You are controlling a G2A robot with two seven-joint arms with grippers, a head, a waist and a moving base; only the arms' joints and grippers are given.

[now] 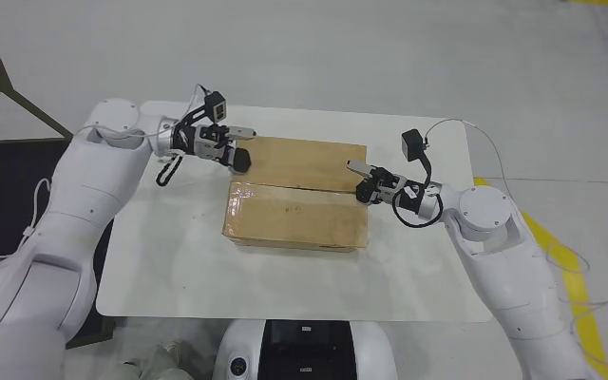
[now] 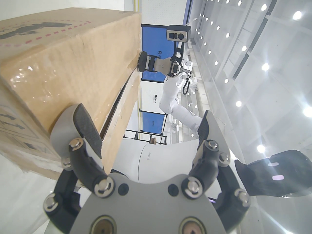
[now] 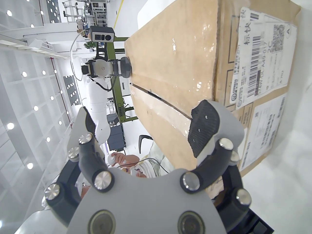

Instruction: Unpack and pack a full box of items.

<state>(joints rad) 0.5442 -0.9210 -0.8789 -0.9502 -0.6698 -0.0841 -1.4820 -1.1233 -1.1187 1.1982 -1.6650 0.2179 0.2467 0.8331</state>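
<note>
A closed brown cardboard box (image 1: 294,204) lies in the middle of the white table, its two top flaps meeting at a taped seam (image 1: 294,187). My left gripper (image 1: 239,152) is at the box's left end near the far corner, open. In the left wrist view one finger pad (image 2: 85,125) rests against the box (image 2: 61,62) beside the seam. My right gripper (image 1: 361,182) is at the box's right end, open. Its pad (image 3: 204,125) sits at the top edge of the box (image 3: 175,57), next to a shipping label (image 3: 263,62). Nothing is gripped.
The white table (image 1: 285,285) has bare room in front of the box and at both ends. A dark surface (image 1: 19,190) lies beyond the table's left edge. Each wrist view shows the other arm's gripper (image 2: 142,62) (image 3: 125,66) at the box's opposite end.
</note>
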